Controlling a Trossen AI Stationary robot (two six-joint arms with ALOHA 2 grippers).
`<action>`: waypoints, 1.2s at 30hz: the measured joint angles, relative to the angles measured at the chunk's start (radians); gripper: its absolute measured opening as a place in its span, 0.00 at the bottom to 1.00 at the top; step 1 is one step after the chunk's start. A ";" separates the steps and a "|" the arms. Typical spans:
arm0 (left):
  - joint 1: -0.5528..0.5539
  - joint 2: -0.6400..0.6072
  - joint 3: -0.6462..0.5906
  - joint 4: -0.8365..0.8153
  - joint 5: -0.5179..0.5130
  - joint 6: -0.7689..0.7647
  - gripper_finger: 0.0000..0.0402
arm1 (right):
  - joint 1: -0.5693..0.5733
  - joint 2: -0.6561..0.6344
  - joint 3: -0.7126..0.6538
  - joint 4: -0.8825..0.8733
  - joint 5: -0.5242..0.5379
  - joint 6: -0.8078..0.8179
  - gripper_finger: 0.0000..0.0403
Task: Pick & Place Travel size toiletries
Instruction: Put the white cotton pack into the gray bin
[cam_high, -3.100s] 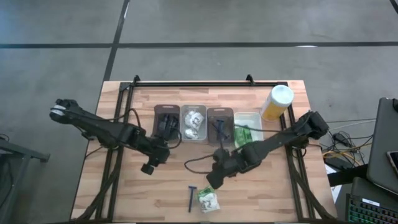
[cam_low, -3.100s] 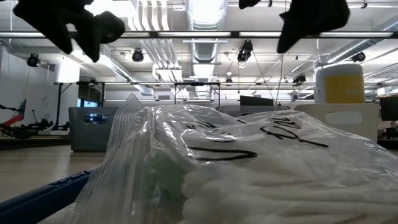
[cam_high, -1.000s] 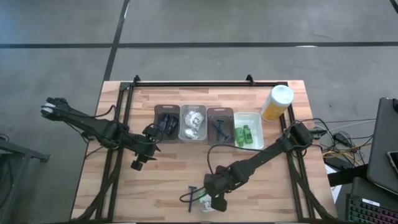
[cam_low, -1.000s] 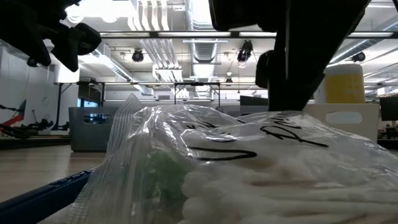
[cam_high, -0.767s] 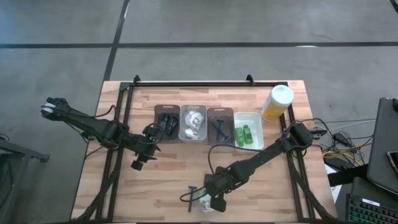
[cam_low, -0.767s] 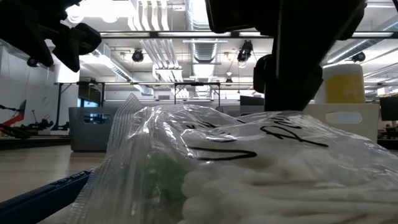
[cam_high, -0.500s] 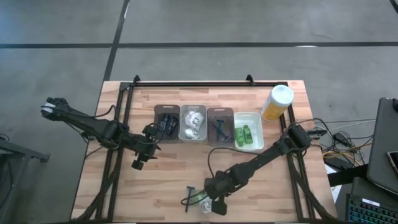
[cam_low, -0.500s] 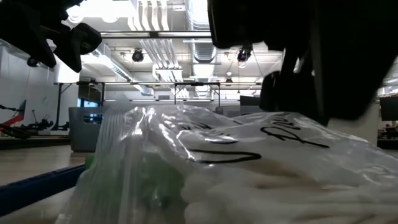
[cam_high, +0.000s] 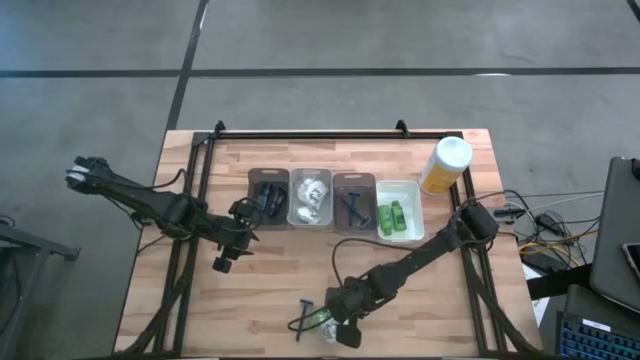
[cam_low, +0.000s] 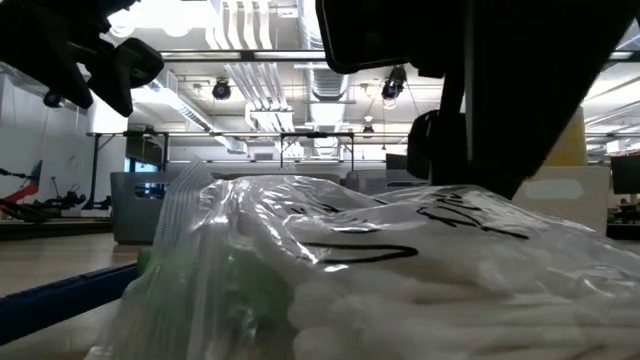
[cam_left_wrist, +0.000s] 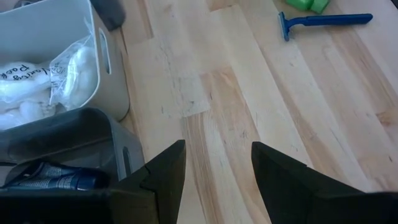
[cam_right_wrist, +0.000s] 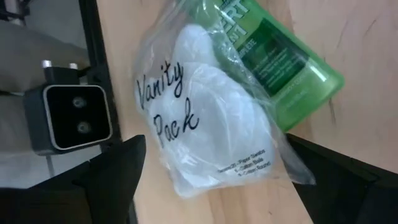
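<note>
yellow bottle (cam_high: 443, 166) at table's (cam_high: 270, 280) far right corner; four trays (cam_high: 334, 201) in row

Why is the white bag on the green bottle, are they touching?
Touching. The right wrist view shows the white bag lying over one end of the green bottle.

Four trays (cam_high: 311, 199) sit in a row mid-table (cam_high: 270, 280), a bottle (cam_high: 444, 165) to their right. Near the front edge, a razor (cam_high: 304, 318) lies left of a packet (cam_high: 325, 325) and tube (cam_right_wrist: 283, 65).
</note>
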 joint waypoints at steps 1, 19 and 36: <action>0.000 0.000 0.000 0.000 -0.001 -0.004 0.47 | 0.000 0.000 -0.001 -0.001 0.002 -0.012 0.90; 0.000 0.000 0.000 0.001 -0.003 -0.026 0.47 | -0.003 0.030 -0.005 0.017 -0.057 0.010 0.63; 0.000 0.000 0.001 0.009 -0.018 -0.025 0.47 | -0.007 -0.061 0.024 -0.118 -0.030 0.107 0.05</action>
